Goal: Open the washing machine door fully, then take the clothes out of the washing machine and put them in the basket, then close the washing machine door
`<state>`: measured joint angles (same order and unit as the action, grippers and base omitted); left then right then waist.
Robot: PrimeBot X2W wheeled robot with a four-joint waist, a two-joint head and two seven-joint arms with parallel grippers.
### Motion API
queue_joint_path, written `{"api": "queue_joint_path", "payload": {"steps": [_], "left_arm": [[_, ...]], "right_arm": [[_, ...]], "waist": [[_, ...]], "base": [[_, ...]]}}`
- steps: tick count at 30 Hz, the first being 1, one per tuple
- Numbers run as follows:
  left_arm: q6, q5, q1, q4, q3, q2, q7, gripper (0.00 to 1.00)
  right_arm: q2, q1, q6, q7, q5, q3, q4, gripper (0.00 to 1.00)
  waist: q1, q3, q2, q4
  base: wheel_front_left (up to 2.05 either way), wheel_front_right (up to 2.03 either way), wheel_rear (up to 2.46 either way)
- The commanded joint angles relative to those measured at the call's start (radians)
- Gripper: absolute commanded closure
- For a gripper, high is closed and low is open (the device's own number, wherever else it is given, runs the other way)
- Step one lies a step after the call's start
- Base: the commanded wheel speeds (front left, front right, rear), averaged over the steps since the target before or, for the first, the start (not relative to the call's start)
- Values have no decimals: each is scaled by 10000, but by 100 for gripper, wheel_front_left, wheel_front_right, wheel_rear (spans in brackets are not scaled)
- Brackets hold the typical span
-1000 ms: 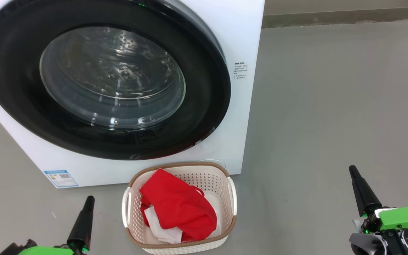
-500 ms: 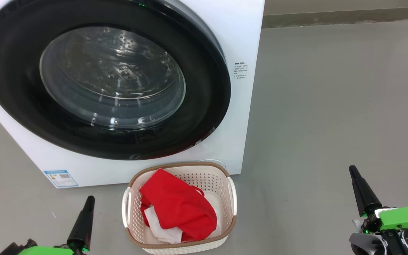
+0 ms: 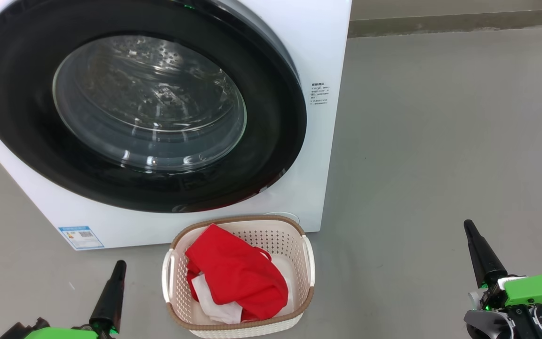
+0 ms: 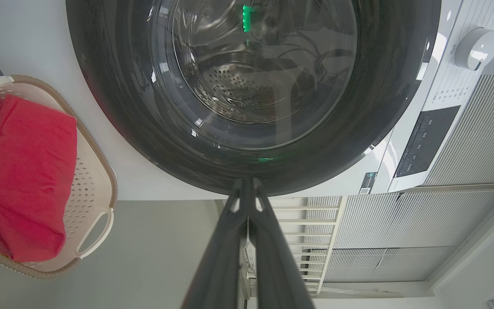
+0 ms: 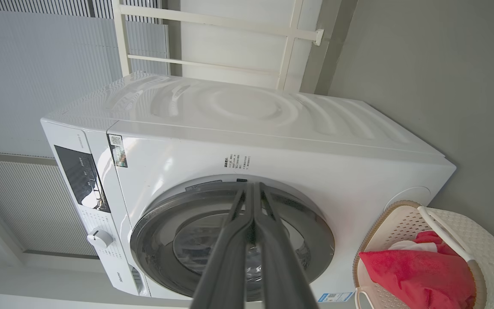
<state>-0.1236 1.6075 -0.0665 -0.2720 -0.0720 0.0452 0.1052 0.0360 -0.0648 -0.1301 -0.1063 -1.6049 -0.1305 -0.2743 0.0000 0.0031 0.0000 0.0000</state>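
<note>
The white washing machine [image 3: 318, 56] stands at the upper left of the head view, its door [image 3: 275, 141] with the glossy black rim lying flat against the front. Through the glass I see the steel drum. In front of it the cream basket [image 3: 308, 263] holds the red and white clothes [image 3: 238, 273]. My left gripper [image 3: 119, 266] is low at the left of the basket, shut and holding nothing. My right gripper [image 3: 467, 226] is far to the right over bare floor, also shut and holding nothing. The basket [image 4: 97, 189] and clothes [image 4: 28, 171] show in the left wrist view, and both basket [image 5: 487, 257] and clothes [image 5: 414, 274] in the right wrist view.
Grey floor [image 3: 440, 141] stretches to the right of the machine up to a wall base. A white control dial [image 5: 99, 238] and dark panel [image 5: 79, 176] sit on the machine's front. A blue label [image 3: 81, 237] is stuck at its lower corner.
</note>
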Motion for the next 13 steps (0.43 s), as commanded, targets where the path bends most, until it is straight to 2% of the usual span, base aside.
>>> {"api": "queue_joint_path", "payload": {"steps": [1, 13], "left_arm": [[-71, 49, -411, 270, -372, 90, 43, 100], [-71, 40, -412, 269, -382, 83, 52, 100]], "right_arm": [[142, -431, -6, -65, -42, 172, 296, 100], [142, -431, -6, -65, -42, 172, 296, 100]], "waist": [[0, 0, 0, 0], [0, 0, 0, 0]], "base": [[0, 0, 0], [0, 0, 0]]}}
